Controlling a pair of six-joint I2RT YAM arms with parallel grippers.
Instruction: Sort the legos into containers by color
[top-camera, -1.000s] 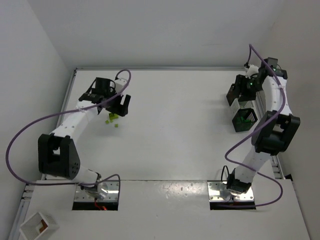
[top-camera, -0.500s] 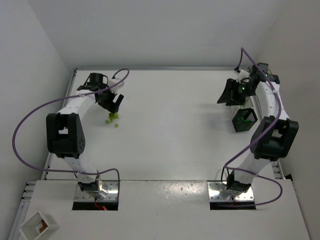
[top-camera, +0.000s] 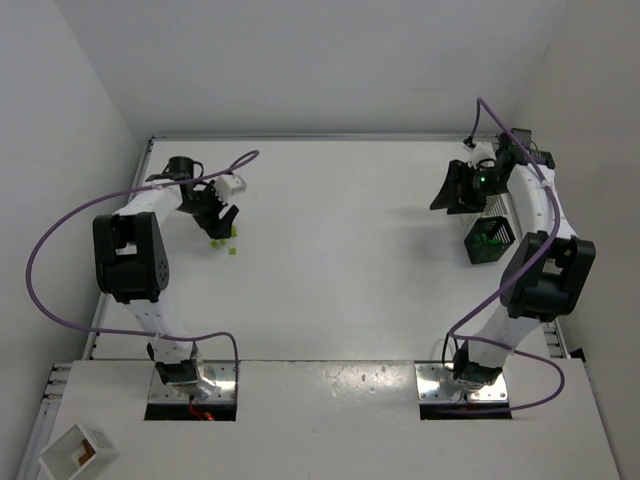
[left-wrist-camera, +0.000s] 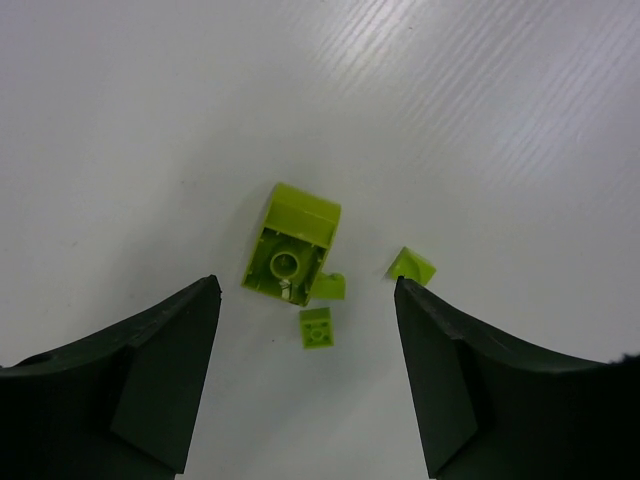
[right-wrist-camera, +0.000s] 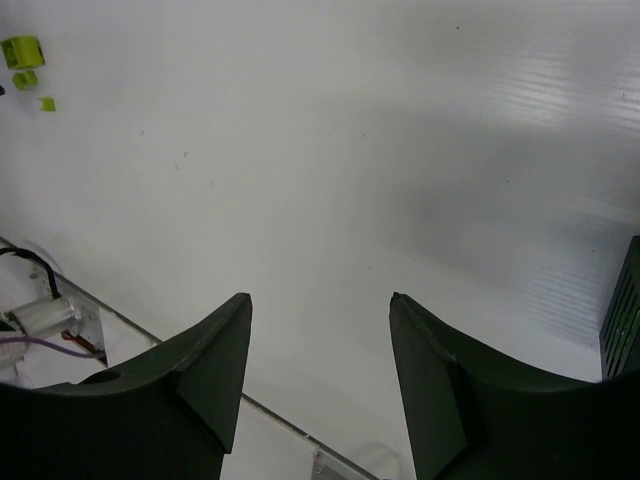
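Several lime legos (left-wrist-camera: 292, 255) lie loose on the white table: one larger brick on its side, a small square one (left-wrist-camera: 317, 328) and a chip (left-wrist-camera: 411, 265). My left gripper (left-wrist-camera: 306, 285) hangs open just above them, its fingers either side of the cluster and holding nothing. From above, that gripper (top-camera: 215, 213) sits right behind the lime pieces (top-camera: 221, 238). My right gripper (top-camera: 447, 195) is open and empty at the far right, beside a black slatted container (top-camera: 488, 240) with green bricks in it. No red legos show on the table.
A white square box (top-camera: 78, 450) sits off the table at the bottom left. The right wrist view shows the container's wall (right-wrist-camera: 625, 310) at its right edge, the lime pieces (right-wrist-camera: 22, 50) far off, and the table's near rail (right-wrist-camera: 150, 335).
My left arm has folded back and brought its gripper left and down onto the lime cluster. The right gripper has shifted a little left, away from the container.
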